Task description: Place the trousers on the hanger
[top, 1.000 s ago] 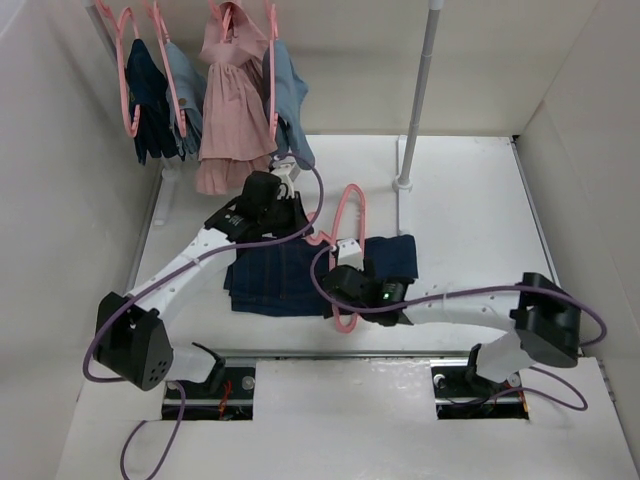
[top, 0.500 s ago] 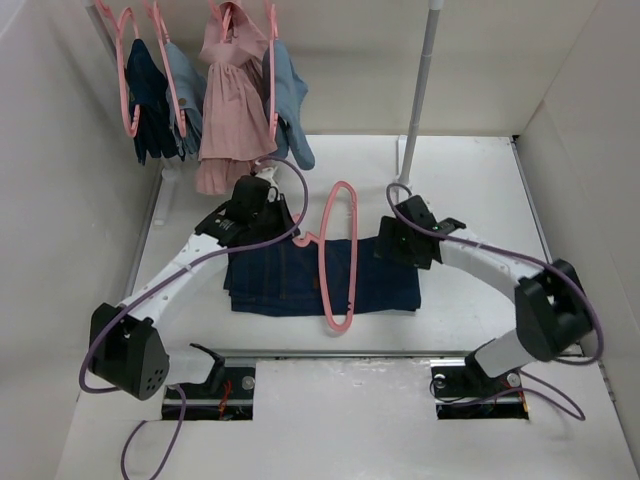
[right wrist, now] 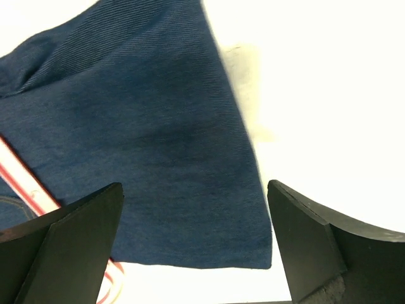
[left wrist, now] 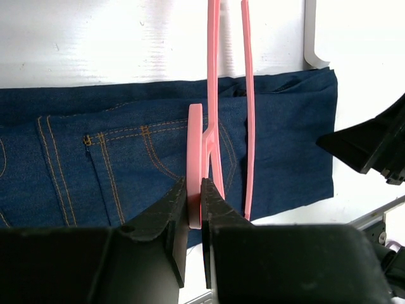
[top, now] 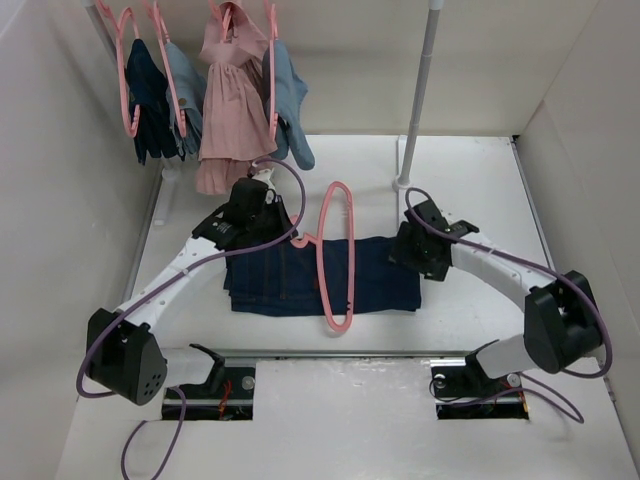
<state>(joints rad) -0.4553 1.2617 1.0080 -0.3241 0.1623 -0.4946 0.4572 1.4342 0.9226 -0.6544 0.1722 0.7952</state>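
The trousers (top: 280,280) are dark navy jeans folded flat across the middle of the table, with pocket stitching showing in the left wrist view (left wrist: 114,152). The pink hanger (top: 335,255) crosses them front to back, denim showing inside its loop. My left gripper (top: 295,232) is shut on the hanger's hook (left wrist: 195,158), well above the jeans. My right gripper (top: 402,252) hovers open over the right end of the trousers (right wrist: 145,126); the wide-apart fingers (right wrist: 76,234) hold nothing. A bit of the hanger (right wrist: 25,183) shows at that view's left edge.
At the back left, pink hangers carry a pink dress (top: 228,110), light blue garments (top: 290,100) and a small navy garment (top: 148,95). A white pole (top: 422,80) rises from its base (top: 403,183) behind the trousers. White walls close in both sides.
My right arm has swung from the hanger's near end out to the right end of the trousers. The trouser leg now lies spread flat to the right. My left gripper has kept hold of the hook.
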